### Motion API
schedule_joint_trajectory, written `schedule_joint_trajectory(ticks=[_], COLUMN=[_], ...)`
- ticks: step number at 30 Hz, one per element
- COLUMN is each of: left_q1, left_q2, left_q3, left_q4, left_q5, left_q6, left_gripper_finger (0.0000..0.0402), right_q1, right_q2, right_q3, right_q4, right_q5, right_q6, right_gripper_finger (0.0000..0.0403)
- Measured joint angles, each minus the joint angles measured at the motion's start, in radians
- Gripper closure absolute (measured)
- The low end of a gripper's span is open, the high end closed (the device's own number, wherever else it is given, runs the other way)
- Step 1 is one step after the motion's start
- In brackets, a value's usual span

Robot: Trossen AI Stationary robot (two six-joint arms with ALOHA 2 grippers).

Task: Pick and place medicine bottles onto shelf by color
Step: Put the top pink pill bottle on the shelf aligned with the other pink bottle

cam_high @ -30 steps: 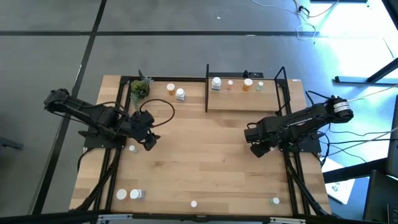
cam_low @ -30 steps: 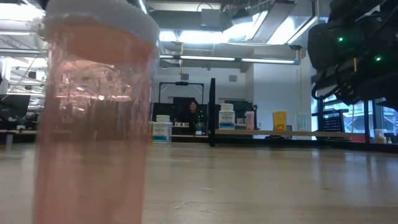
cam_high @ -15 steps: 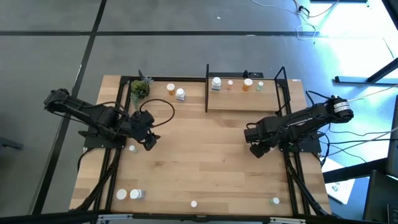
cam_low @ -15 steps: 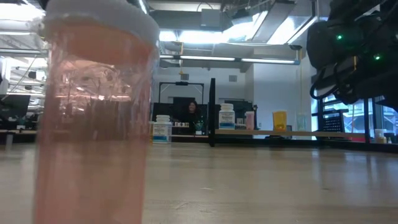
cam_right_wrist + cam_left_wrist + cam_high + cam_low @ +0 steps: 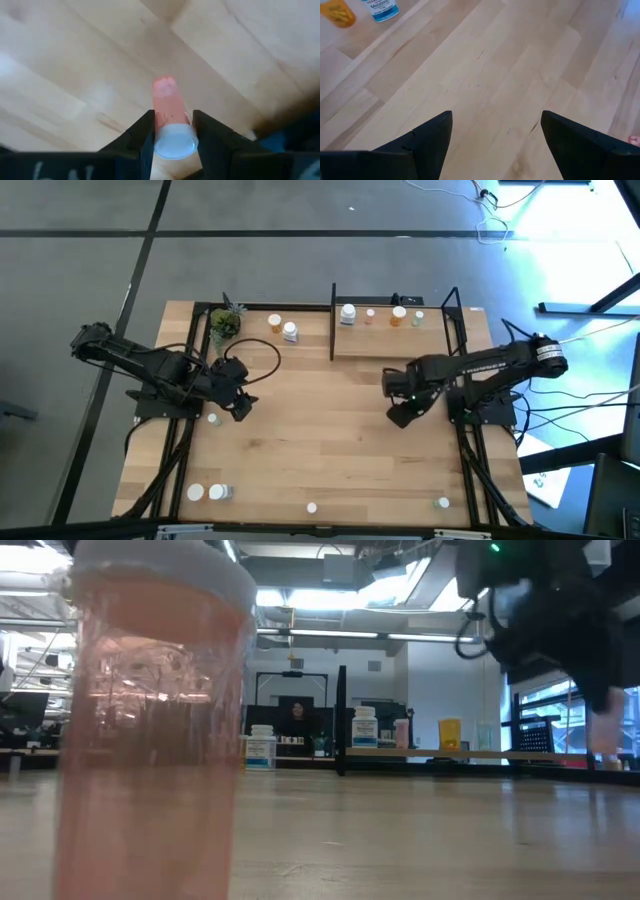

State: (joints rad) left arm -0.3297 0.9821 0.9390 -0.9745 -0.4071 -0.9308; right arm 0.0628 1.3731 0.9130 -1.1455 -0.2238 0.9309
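Wooden surface (image 5: 320, 450) had the shelf (image 5: 395, 340) at its far edge. My right hand (image 5: 171, 131) was closed on a pink bottle (image 5: 167, 112), above the surface nr the shelf's front edge. Left hand (image 5: 495, 131) open, empty, by the left edge.

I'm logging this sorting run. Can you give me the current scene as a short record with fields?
right tool: shut on a pink bottle, over the table's right middle
left tool: open, holding nothing, at the table's left side
shelf: holds four bottles at its back edge
loose bottles: two beside the plant, several along the near edge
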Motion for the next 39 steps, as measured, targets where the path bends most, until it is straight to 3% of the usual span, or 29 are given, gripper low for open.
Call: schedule_joint_trajectory(ticks=[11,21,28,39], left_q1=[0.000,0.000,0.024,0.173], left_q2=[0.000,0.000,0.000,0.023], left_q3=[0.000,0.000,0.000,0.000], left_q4=[0.011,0.081,0.163,0.312], left_q5=[-0.068,-0.126,-0.264,-0.250], left_q6=[-0.002,0.002,0.101,0.338], left_gripper_finger=[0.0103,0.0103,0.0103,0.0103], right_q1=[-0.149,-0.307,-0.440,-0.593], right_q2=[0.012,0.152,0.251,0.432], right_q3=[0.247,0.489,0.582,0.660], right_q4=[-0.118,-0.256,-0.271,-0.258], right_q5=[0.030,0.130,0.199,0.221], right_q6=[-0.257,-0.583,-0.798,-0.943], right_gripper_finger=[0.0279,0.0279,0.0279,0.0279])
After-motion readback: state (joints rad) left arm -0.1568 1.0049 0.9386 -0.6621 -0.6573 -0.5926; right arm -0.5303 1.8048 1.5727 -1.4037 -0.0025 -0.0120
